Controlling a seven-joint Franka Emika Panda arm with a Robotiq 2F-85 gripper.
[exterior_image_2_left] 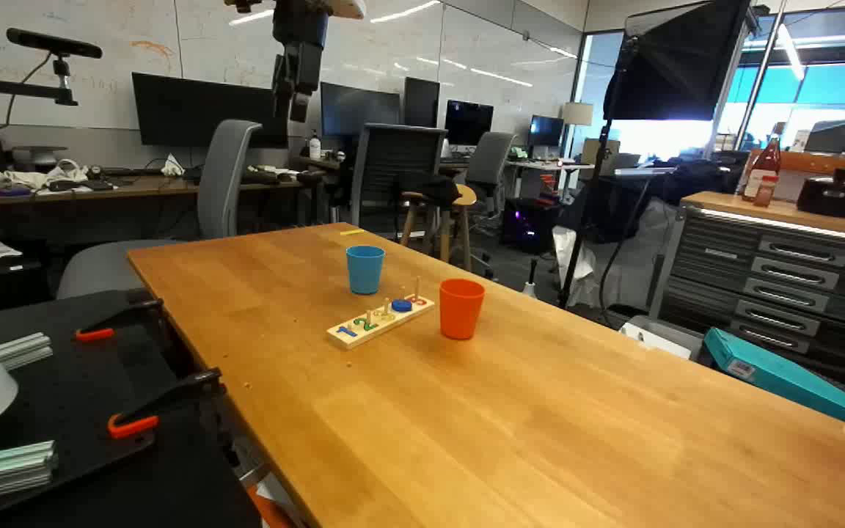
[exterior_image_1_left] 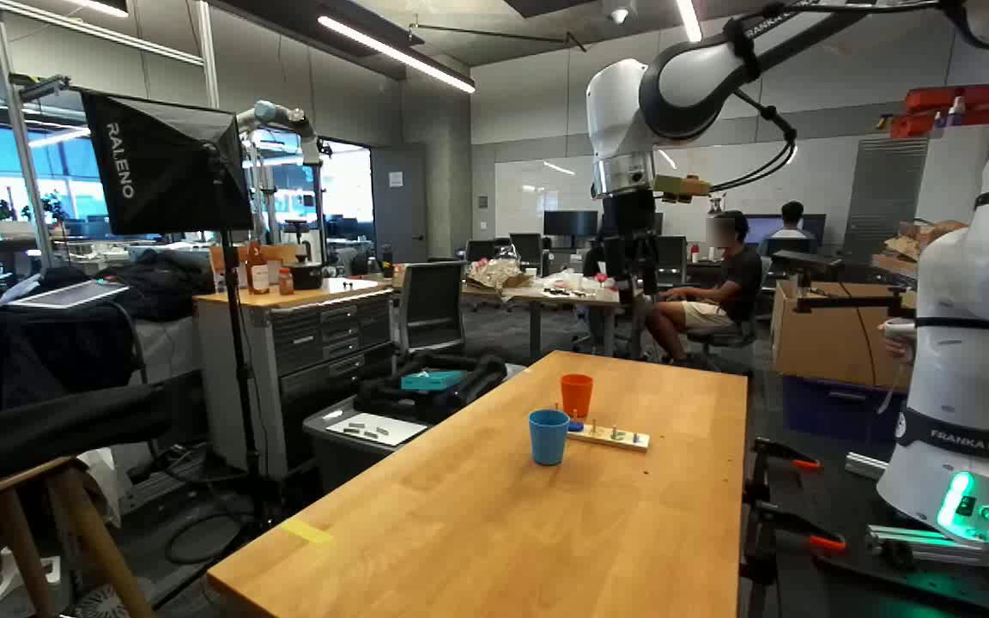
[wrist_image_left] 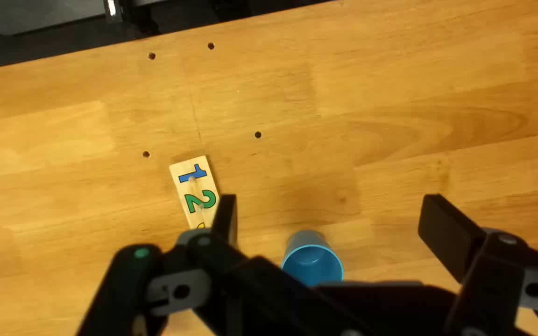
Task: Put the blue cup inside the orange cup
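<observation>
Spread wide, the claw [wrist_image_left: 332, 219] hung above the surface [wrist_image_left: 437, 79]; below, between its fingers [wrist_image_left: 451, 235] in the wrist view, the plain, tapered blue tumbler [wrist_image_left: 313, 262] stood upright near the orange tumbler [exterior_image_2_left: 461, 311].

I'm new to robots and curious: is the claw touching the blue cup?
Apart: in both exterior views, the gripper hangs well above the blue cup, with clear space between them.

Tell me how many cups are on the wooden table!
2. The blue cup and the orange cup stand on opposite sides of the numbered peg board. Another could hide deep inside the orange cup.
</observation>
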